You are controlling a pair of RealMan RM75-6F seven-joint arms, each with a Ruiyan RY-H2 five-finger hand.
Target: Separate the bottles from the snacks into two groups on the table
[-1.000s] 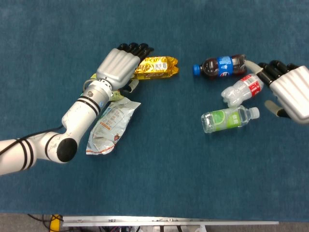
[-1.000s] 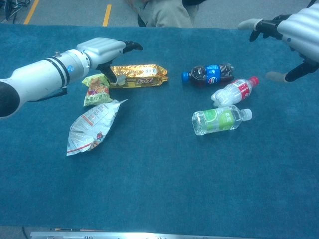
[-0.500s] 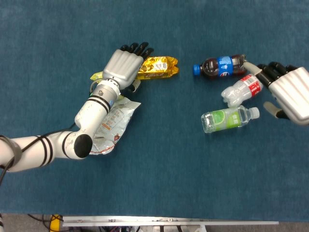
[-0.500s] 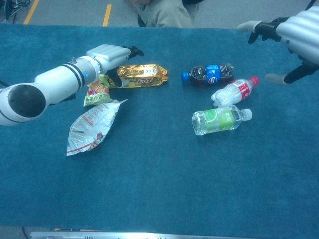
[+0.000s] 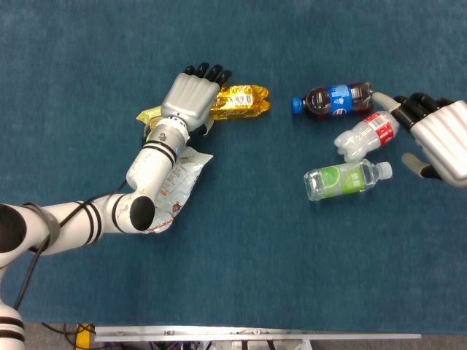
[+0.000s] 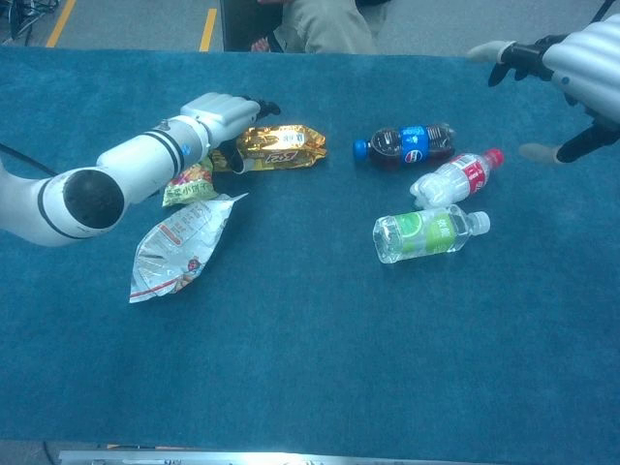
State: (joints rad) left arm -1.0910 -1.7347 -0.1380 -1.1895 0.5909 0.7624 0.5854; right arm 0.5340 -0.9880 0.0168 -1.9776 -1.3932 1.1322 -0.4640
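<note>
Blue felt covers the table [image 5: 241, 277]. From the head view we see our left hand [image 5: 191, 100] lying knuckles up, fingers reaching over the near end of the crinkled gold foil snack packet [image 5: 242, 101]; whether it grips we cannot tell. Under its forearm lies the flat silver snack pouch [image 5: 175, 186]. Our right hand [image 5: 438, 137] hangs spread, holding nothing, with the dark cola bottle with a blue label [image 5: 332, 99], the clear red-labelled bottle [image 5: 366, 134] and the clear green-labelled bottle [image 5: 344, 179] just beyond its fingertips.

From the chest view the left hand [image 6: 228, 114] sits at the gold packet's [image 6: 283, 145] end, a small green snack bag [image 6: 190, 182] beneath its wrist. The right hand [image 6: 572, 68] hovers open above the bottles.
</note>
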